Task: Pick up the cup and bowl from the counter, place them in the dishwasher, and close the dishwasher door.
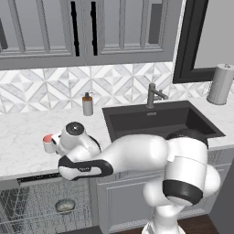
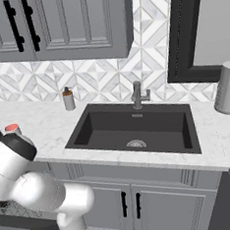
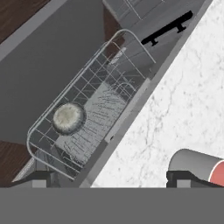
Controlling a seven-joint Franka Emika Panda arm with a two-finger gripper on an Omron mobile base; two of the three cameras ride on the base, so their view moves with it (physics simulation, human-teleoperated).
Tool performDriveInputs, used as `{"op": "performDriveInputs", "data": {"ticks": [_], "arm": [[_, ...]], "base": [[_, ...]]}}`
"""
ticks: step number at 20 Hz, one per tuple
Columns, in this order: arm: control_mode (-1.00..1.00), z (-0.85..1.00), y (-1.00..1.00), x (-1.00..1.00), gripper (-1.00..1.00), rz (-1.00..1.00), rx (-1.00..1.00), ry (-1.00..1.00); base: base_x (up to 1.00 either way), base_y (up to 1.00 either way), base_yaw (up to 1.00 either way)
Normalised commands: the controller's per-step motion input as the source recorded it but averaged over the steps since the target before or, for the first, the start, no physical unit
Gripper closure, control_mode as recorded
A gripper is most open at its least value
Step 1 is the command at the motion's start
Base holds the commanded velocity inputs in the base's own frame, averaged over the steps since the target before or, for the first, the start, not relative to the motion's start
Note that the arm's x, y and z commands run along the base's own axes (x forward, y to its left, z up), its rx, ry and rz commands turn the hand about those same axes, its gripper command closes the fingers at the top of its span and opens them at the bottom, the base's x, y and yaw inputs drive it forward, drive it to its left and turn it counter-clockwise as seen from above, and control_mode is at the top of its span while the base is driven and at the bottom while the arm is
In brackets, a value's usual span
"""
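The cup [image 1: 47,142], white-grey with a red-pink inside, stands near the counter's [image 1: 23,137] front edge, close to the left of my hand [image 1: 75,137]. In the hand view my gripper [image 3: 111,178] is open. Its fingertips [image 3: 41,177] stand wide apart with nothing between them, and the cup [image 3: 199,166] lies right at the right-hand tip. From the right base view the cup [image 2: 12,129] shows just past my arm. The bowl [image 3: 68,118] sits in the wire rack [image 3: 131,48] of the open dishwasher [image 1: 27,201]; the bowl [image 1: 65,205] rests below the counter edge. The dishwasher door [image 3: 43,61] hangs open, folded down.
A soap dispenser [image 1: 87,104] stands by the backsplash. Right of it is the dark sink [image 1: 160,119] with its faucet [image 1: 153,95]. A paper towel roll [image 1: 220,84] stands at the far right. A black bar handle [image 3: 168,28] shows on a front under the counter.
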Motion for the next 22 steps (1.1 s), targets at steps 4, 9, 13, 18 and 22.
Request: {"op": "performDriveInputs", "data": {"ticks": [4,9,13,18,22], "arm": [[-1.00,0.03,0.07,0.54,-1.00,0.00,-0.05,0.05],[-1.00,0.00,0.05,0.53,-1.00,0.00,-0.06,0.17],[-1.00,0.00,0.10,0.36,-1.00,0.00,-0.06,0.13],[-1.00,0.00,0.18,0.34,-1.00,0.05,-0.06,0.06],[-1.00,-0.04,0.17,0.14,-1.00,0.04,-0.04,0.00]], "base": [[0.00,0.00,0.00],[0.00,0.00,0.00],[0.00,0.00,0.00],[0.00,0.00,0.00],[0.00,0.00,0.00]]}}
